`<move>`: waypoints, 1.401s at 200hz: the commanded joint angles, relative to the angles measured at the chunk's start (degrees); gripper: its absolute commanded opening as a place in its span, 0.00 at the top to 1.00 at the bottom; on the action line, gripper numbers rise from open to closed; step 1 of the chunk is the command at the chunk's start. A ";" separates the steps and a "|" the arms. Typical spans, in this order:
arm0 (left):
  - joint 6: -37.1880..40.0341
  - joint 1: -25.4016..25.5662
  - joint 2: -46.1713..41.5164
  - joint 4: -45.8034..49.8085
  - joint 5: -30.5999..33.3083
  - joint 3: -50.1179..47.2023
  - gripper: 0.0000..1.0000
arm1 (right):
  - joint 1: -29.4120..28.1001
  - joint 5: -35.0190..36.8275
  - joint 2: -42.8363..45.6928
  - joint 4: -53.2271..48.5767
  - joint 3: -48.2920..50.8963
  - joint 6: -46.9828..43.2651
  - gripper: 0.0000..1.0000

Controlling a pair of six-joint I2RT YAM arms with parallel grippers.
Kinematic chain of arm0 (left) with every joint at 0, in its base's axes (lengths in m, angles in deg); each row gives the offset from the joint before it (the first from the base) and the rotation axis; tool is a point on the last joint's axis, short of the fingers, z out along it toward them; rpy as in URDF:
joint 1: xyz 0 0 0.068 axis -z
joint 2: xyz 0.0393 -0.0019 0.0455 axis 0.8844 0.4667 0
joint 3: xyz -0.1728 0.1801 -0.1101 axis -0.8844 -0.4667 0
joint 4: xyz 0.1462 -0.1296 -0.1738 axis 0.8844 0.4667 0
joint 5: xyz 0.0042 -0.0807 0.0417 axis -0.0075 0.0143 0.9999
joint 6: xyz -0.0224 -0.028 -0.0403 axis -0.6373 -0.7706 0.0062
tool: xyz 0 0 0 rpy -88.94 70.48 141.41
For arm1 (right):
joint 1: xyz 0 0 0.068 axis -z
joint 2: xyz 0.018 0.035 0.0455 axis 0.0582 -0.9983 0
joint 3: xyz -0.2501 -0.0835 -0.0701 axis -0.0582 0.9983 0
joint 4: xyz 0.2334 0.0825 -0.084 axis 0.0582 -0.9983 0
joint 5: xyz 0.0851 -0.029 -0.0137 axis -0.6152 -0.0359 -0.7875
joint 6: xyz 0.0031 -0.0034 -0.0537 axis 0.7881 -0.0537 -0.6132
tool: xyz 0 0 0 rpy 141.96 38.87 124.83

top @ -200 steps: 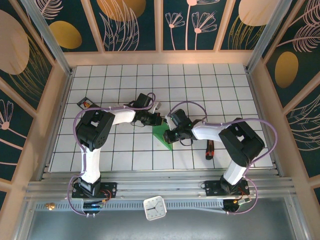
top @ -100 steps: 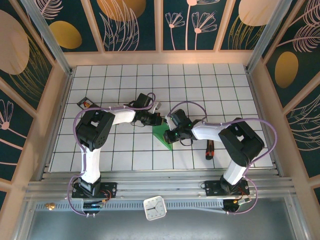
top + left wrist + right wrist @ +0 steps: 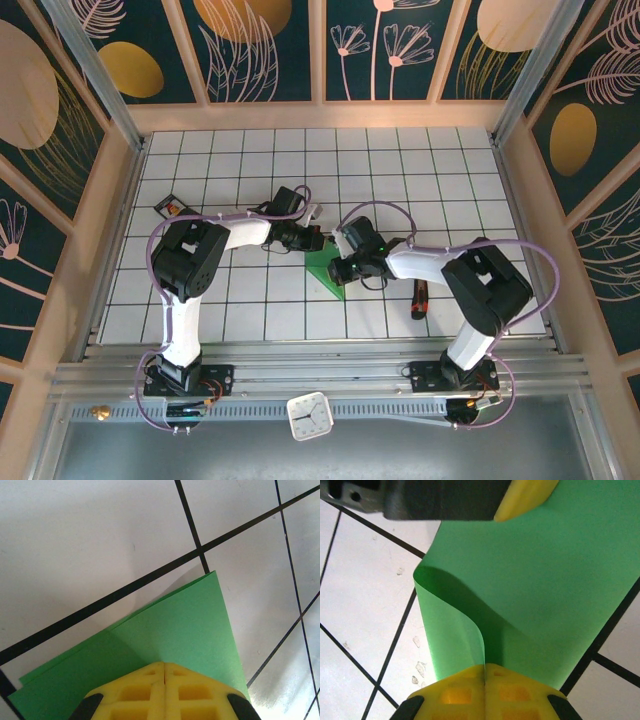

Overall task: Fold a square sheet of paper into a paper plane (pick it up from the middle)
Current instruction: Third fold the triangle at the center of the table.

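Note:
The square sheet of paper [image 3: 325, 270] is a bright-green creased shape on the white grid table between my two grippers. In the left wrist view it lies in two layers [image 3: 190, 625], and my left gripper [image 3: 164, 666] is shut with its yellow tips set down on top of it. My right gripper [image 3: 484, 667] is shut on a raised flap of the paper [image 3: 555, 580], whose curled edge runs into the seam between its fingers. The left gripper's yellow finger [image 3: 525, 500] shows at the paper's far end. From above, the left gripper [image 3: 322, 241] and right gripper [image 3: 338, 272] sit close together.
A red and black tool [image 3: 419, 298] lies on the table just below the right arm's forearm, as seen from above. A small dark card [image 3: 168, 208] sits at the far left. A white clock [image 3: 308, 415] rests on the front rail. Wooden frame walls border the table.
The right arm's wrist has shifted very slightly; the paper and the left arm stay as they were.

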 commanded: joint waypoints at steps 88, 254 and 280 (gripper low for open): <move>1.26 0.62 3.09 5.02 1.15 -0.34 1.00 | 0.85 1.48 -0.51 -0.86 1.02 -0.88 0.93; 1.08 0.56 3.13 5.02 1.08 -0.29 1.00 | 0.89 1.19 -3.40 -0.60 0.79 -0.85 0.94; 1.06 0.61 2.76 5.15 1.13 -0.23 1.00 | 0.85 1.84 -3.73 -1.32 0.94 -0.68 0.93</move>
